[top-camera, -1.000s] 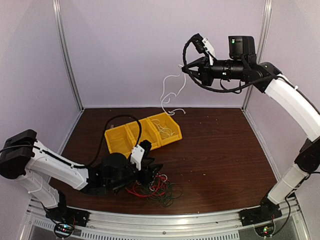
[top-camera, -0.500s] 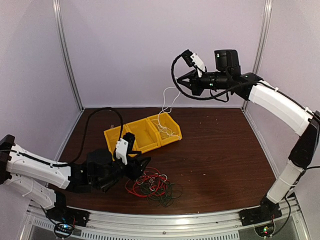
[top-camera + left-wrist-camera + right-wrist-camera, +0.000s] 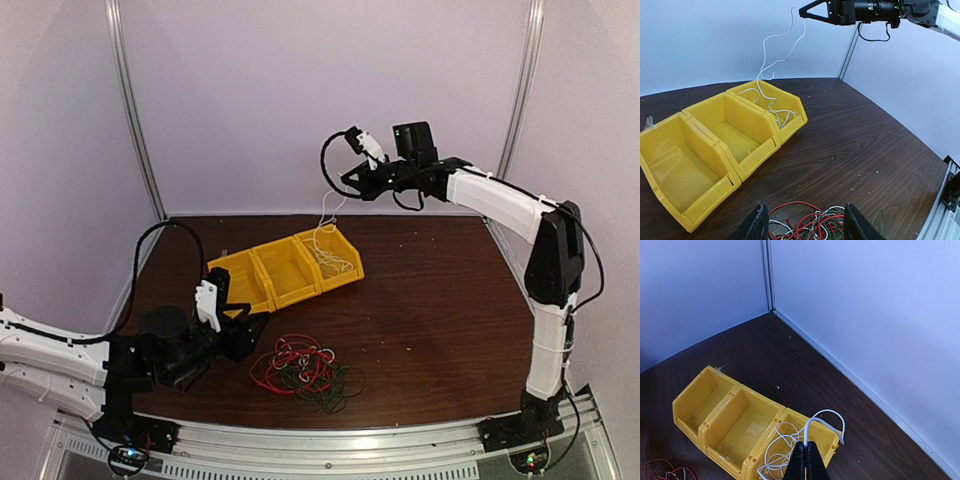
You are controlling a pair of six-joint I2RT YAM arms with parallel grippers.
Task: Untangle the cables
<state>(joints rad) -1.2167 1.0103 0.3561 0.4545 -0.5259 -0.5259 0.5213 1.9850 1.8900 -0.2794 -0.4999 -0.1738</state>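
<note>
The right tool (image 3: 805, 461) is pinching shut on a white cable (image 3: 806, 432), holding it high over the end yellow bin (image 3: 796, 122) of a row of three, where the cable's lower coils are lying. The left tool (image 3: 805, 221) is hovering low with its fingers apart and gripping nothing, just beside the tangle of red, white and dark cables (image 3: 305, 370) lying on the counter (image 3: 440, 300).

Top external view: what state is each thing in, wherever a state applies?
white cable, hanging from the right pincer, lower end coiled in the right bin
red and dark cables, tangled in one heap on the table
right bin, holds white cable coils
middle bin, no cable in it
left bin, no cable in it
right pincer, shut on the white cable
left pincer, open, holding nothing
</note>
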